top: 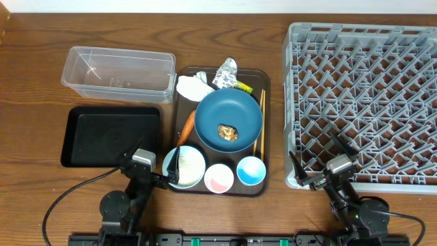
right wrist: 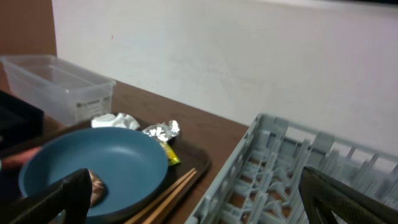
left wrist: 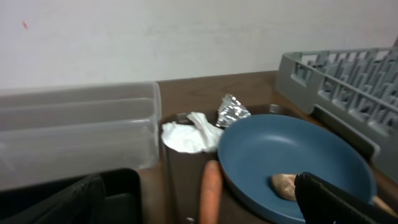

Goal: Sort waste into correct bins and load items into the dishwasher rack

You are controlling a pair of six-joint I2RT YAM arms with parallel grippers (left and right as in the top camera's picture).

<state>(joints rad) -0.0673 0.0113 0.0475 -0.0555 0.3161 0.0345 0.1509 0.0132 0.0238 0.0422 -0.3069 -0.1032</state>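
Gaping left fingers (left wrist: 336, 199) near blue bowl (left wrist: 280, 149)

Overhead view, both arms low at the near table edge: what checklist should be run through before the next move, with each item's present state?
1. Left gripper open and empty: ok.
2. Right gripper open and empty: ok.
3. Clear tub and black tray empty and unobstructed: ok.
4. Dishwasher rack has free pegs, nothing loaded: ok.
5. Blue bowl free of waste before loading: not ok, a brown lump sits inside.
6. White bowl free of rice: not ok, rice sits inside.
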